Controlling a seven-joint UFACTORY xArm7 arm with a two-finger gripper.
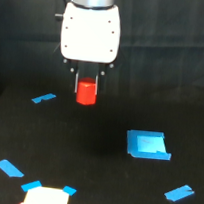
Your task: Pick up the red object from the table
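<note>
Exterior view: a single arm hangs over a flat, dark black bench (100, 160).
End effector: the white, rounded end effector (87, 86) points straight down, its two short dark fingers (77, 82) clamped on either side of the red object.
Red object: the small, solid orange-red block (86, 91), roughly cubic, sits upright between the fingers, its lower part showing below them. Whether it is clear of the bench or touching it cannot be told from this angle.
Blue square patch: a bright blue square patch (147, 145) lies on the bench toward the exterior view's right, well apart from the block.
Tape pieces: one blue tape strip (43, 98) lies near the block on the exterior view's left; another (10, 168) lies near the lower left; a third (179, 193) lies at the lower right.
White piece: a pale white rectangle (46, 198) with blue tape at its upper corners sits at the bottom edge.
</note>
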